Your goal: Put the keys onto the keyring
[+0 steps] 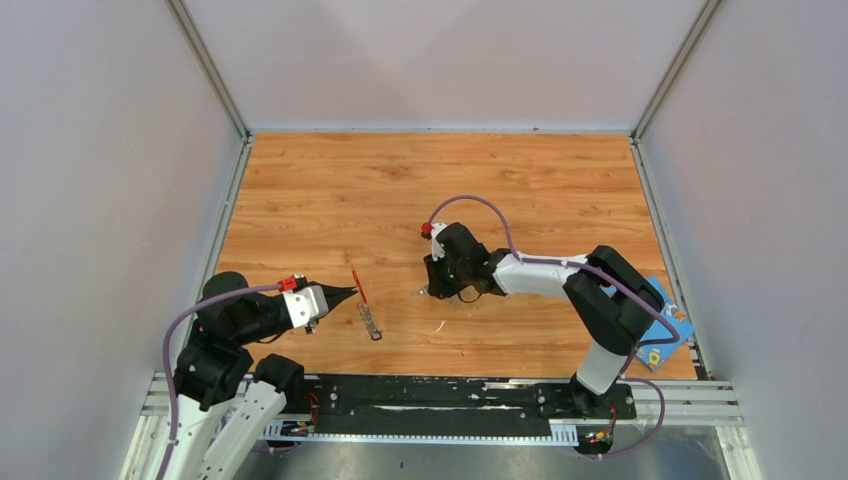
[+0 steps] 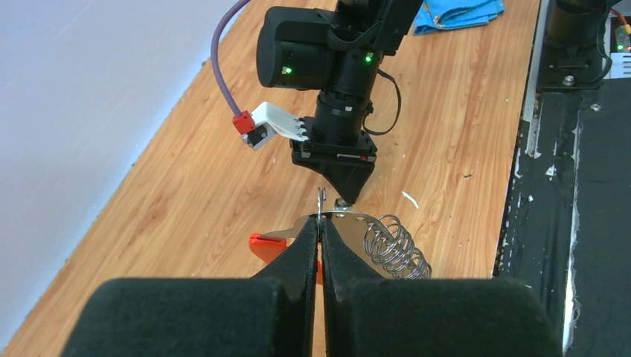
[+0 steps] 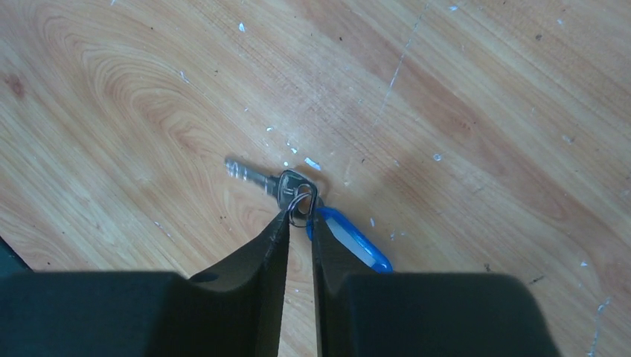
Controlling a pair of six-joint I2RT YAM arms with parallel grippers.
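A: Top view. The left gripper (image 1: 338,294) sits at the near left of the table (image 1: 500,180), its jaws pressed together on the keyring (image 1: 358,287). The red loop is at the tips, and the grey metal hangs nearer, above the wood. The right gripper (image 1: 430,291) points down at mid-table, well apart to the right. What lies under it is too small to make out here.

B: Left wrist view. The fingers (image 2: 298,249) are closed flat on a thin metal edge of the keyring, with the red part to one side and a wire coil (image 2: 394,253) to the other. Judgement: light, stiff, smooth metal that is likely to swivel in so narrow a pinch.

A: Right wrist view. One key (image 3: 257,176) lies flat on the wood, its silvery blade pointing left. A small ring (image 3: 299,202) passes through its head, and a blue tag (image 3: 350,239) lies beside it. The right jaws stand narrow, tips either side of that ring. Whether they pinch it cannot be told. No second key shows.

B: Handling judgement: the key is tiny, light, hard and slippery. The blade lies flush and offers no edge. The small ring or the head is the better hold, since from the tag the key would dangle.
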